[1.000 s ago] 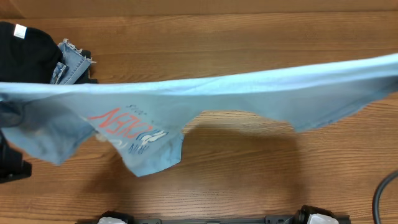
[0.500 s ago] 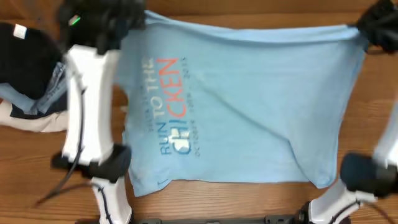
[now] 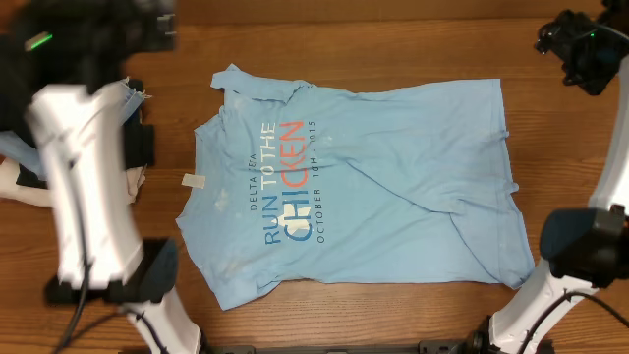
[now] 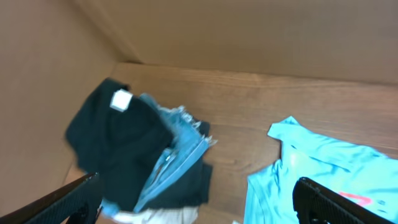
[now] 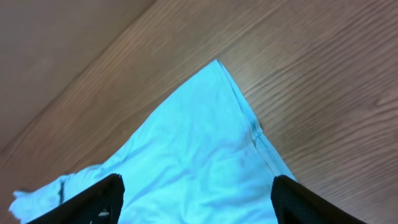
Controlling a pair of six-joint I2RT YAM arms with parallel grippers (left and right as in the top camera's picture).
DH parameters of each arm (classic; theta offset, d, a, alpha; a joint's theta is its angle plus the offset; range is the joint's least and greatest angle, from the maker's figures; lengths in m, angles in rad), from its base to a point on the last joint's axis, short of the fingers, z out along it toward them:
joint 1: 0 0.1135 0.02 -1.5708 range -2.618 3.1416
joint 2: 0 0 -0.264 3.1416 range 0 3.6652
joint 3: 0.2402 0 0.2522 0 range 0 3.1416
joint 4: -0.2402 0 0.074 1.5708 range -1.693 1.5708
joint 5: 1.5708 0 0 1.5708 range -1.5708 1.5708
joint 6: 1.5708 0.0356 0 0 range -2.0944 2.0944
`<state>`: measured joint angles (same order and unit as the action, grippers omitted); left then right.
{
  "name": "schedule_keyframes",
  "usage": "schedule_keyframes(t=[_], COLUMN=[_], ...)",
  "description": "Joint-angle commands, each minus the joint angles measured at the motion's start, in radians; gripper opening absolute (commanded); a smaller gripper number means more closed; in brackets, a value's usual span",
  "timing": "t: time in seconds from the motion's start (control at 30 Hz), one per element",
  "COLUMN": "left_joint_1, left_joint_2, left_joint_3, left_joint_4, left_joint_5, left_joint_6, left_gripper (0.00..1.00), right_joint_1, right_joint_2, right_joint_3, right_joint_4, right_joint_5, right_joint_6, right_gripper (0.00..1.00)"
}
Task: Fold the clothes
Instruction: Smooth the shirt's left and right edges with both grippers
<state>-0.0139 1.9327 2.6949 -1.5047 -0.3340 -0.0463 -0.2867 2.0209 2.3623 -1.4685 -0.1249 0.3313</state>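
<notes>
The clothes, a light sky-blue T-shirt [image 3: 393, 187], lie spread flat on the wooden table with the red, white and dark-blue lettering [image 3: 285, 182] facing up. My left gripper [image 3: 147, 28] is blurred at the far left, off the shirt. In the left wrist view this gripper [image 4: 199, 208] is open and empty, with a shirt corner [image 4: 311, 162] to its right. My right gripper [image 3: 575, 44] hangs by the far right corner. Seen from the right wrist, that gripper [image 5: 199, 202] is open above the shirt's corner [image 5: 205, 143], holding nothing.
A pile of other garments [image 4: 124, 143], black, denim and white, lies at the table's left, partly behind my left arm [image 3: 84, 197]. Bare wood [image 3: 393, 39] runs along the far side of the table. The right arm's base [image 3: 580, 246] stands near the shirt's front right corner.
The shirt hung stretched in the air between both grippers, then swung out and now lies flat. Both grippers have opened and let go of it.
</notes>
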Motion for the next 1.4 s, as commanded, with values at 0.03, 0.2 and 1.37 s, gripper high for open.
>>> schedule_keyframes(t=[0.03, 0.2, 1.37], left_joint_1=[0.112, 0.147, -0.023], left_joint_2=[-0.185, -0.393, -0.167], left_joint_3=[0.013, -0.051, -1.736], left_joint_4=[-0.119, -0.185, 0.484], left_joint_5=[0.186, 0.181, 0.454], left_joint_6=[-0.065, -0.085, -0.224], left_gripper=[0.93, 0.95, 0.35], right_joint_1=[0.003, 0.003, -0.082], right_joint_2=[-0.206, -0.458, 0.078], right_joint_3=[0.021, 0.021, -0.915], right_joint_4=[-0.037, -0.13, 0.734], right_joint_5=[-0.015, -0.002, 0.149], right_joint_6=[-0.025, 0.01, 0.059], right_gripper=[0.8, 0.93, 0.04])
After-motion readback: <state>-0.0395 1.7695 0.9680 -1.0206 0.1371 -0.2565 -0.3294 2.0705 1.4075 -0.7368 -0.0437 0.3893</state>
